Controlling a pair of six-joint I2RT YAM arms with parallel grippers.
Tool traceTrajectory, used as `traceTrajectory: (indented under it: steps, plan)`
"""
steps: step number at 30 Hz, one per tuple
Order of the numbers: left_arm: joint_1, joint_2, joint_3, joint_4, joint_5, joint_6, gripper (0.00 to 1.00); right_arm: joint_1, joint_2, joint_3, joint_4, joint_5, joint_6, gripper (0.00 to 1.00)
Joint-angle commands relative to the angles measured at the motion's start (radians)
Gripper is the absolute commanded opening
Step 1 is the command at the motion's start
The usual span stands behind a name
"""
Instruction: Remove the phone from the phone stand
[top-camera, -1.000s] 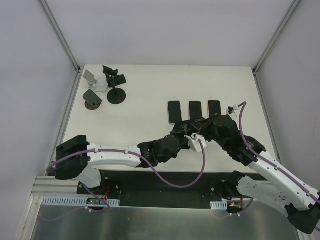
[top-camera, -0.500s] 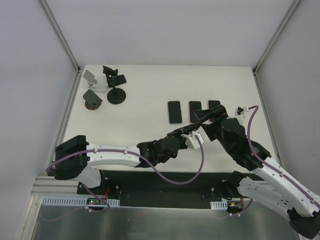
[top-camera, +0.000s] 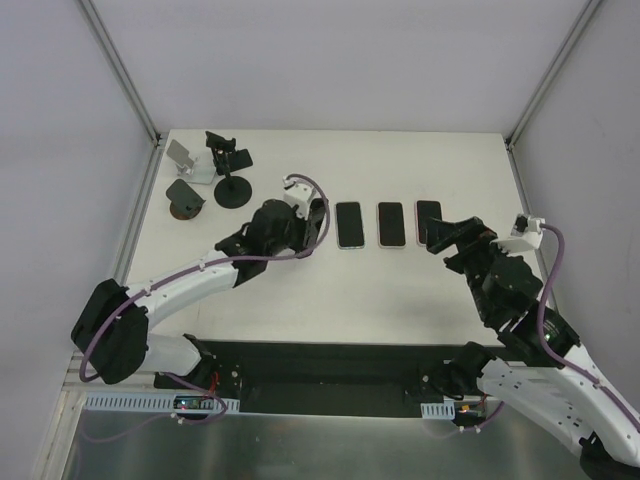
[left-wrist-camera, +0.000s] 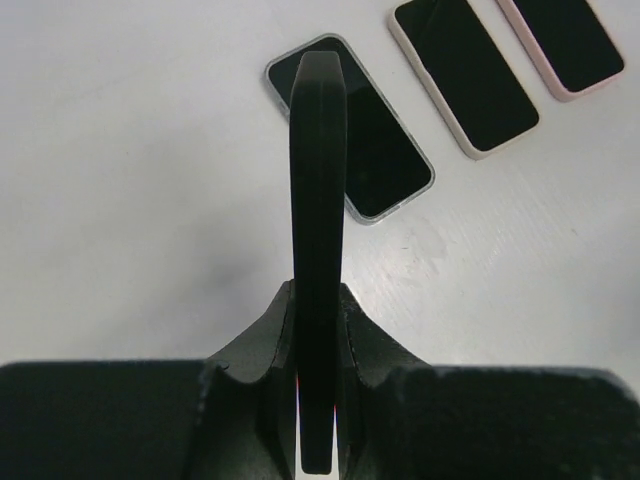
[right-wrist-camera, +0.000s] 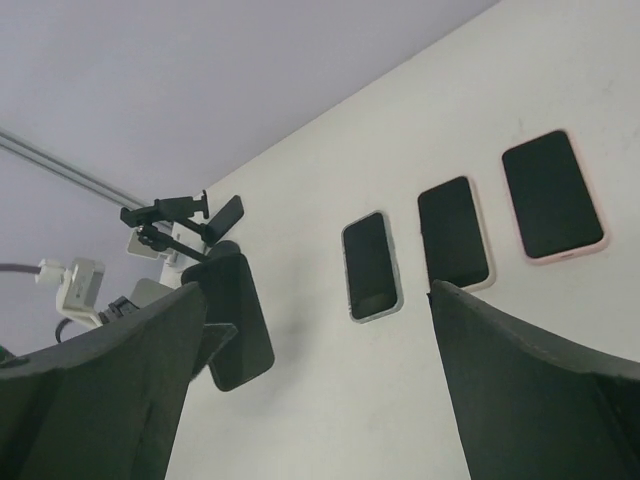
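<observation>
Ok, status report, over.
Left claw shut on black phone, lifted. Right claw open, empty. Three other phones flat in a row; stands bare, nothing blocking.

Flat on the white tabletop (top-camera: 400, 165) lay three dark-screened phones in a row, apart: a grey-rimmed phone (top-camera: 348, 224), a middle pink-cased phone (top-camera: 390, 224) and a right-hand pink-cased phone (top-camera: 427, 213).

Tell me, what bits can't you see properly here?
- Held phone: the left wrist view shows only its edge; from above it's lost against the left gripper.
- Rightmost phone: cut off by the top edge, left wrist view.
- Phone stands: too small from above to show details.
</observation>
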Motion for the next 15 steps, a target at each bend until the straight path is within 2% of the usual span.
traceTrajectory:
  steps: [1,3,7,11,15]
  plan:
    - [0.180,0.001,-0.003,0.024,0.344,-0.302,0.00,-0.004,-0.053,0.029,0.046,0.031,-0.259,0.96]
    - [0.232,0.044,0.010,0.048,0.448,-0.396,0.00,-0.003,-0.063,0.029,0.046,0.020,-0.310,0.96]
    - [0.352,0.132,0.029,0.103,0.554,-0.514,0.00,-0.003,-0.073,0.024,0.026,-0.002,-0.350,0.97]
    - [0.401,0.262,0.109,0.100,0.613,-0.600,0.00,-0.003,-0.062,0.036,-0.010,-0.020,-0.363,0.97]
    - [0.417,0.362,0.184,0.102,0.645,-0.622,0.00,-0.003,-0.054,0.055,-0.043,-0.026,-0.370,0.97]
